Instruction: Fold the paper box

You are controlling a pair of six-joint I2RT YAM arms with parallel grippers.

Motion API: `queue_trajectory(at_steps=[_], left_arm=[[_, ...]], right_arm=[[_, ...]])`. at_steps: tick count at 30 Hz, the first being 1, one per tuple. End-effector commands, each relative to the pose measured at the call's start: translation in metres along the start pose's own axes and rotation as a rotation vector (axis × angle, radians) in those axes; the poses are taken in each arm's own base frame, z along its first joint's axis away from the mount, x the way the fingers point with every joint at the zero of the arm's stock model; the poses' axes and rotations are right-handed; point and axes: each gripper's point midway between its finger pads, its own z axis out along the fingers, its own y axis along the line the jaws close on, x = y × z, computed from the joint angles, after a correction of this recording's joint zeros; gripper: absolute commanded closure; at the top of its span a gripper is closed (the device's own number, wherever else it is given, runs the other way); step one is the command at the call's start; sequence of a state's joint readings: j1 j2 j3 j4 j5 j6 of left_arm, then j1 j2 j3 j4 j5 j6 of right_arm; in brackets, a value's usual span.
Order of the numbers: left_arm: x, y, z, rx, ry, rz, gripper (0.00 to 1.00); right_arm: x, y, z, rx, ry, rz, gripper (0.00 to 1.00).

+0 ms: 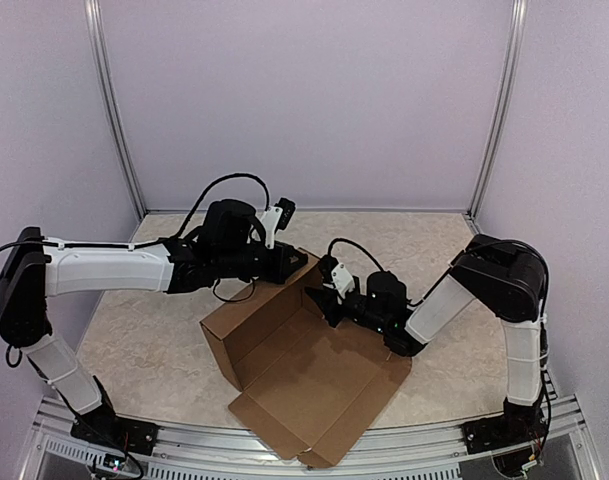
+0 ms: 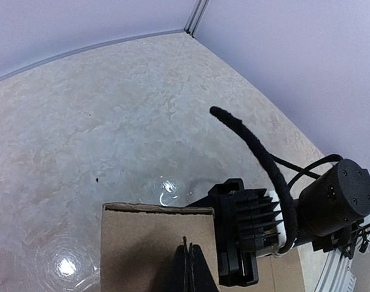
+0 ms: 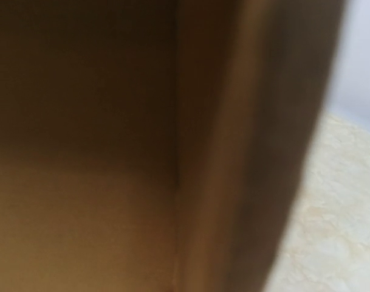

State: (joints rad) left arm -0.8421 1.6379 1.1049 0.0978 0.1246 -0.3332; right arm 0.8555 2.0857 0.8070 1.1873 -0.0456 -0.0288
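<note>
1. Starting at the left gripper [image 1: 291,262]: its jaws are seen fully closed at the top of the raised far corner of the paper box [image 1: 304,375]. Whether cardboard is pinched between them cannot be told.
2. The right gripper [image 1: 330,284] is held close against the same corner from the box's inner side. Its wrist view is filled by blurred cardboard, so how wide its jaws stand cannot be told.
3. The box is found mid-table [image 1: 134,350], between the arms, with two walls upright and the near flaps lying flat.
4. The corrugated board is judged light and stiff. It is expected to bend only along its creases, to spring back, and to slide on the smooth table.
5. Hold is best taken on a flap's free edge near a crease, with the wall braced from the other side.
</note>
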Motion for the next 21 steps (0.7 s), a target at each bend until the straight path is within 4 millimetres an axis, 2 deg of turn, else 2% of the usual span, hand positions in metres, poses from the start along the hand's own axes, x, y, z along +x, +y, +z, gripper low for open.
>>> queue_trajectory(at_steps=[1,8,9,13,21], left_arm=[[0.01,0.004,0.006,-0.004,0.034,-0.016,1.0],[0.014,0.005,0.005,-0.003,0.038,-0.025,1.0],[0.013,0.005,0.005,-0.004,0.036,-0.025,1.0],[0.013,0.005,0.004,-0.003,0.034,-0.028,1.0],[0.015,0.007,0.003,-0.009,0.032,-0.034,1.0]], right_arm=[[0.002,-0.005,0.009,0.028,-0.007,0.009,0.73],[-0.005,-0.012,0.022,0.067,-0.021,0.026,0.72],[-0.006,-0.014,0.024,0.075,-0.025,0.026,0.74],[-0.002,-0.017,0.027,0.092,-0.013,0.026,1.0],[-0.002,-0.019,0.025,0.106,-0.016,0.053,1.0]])
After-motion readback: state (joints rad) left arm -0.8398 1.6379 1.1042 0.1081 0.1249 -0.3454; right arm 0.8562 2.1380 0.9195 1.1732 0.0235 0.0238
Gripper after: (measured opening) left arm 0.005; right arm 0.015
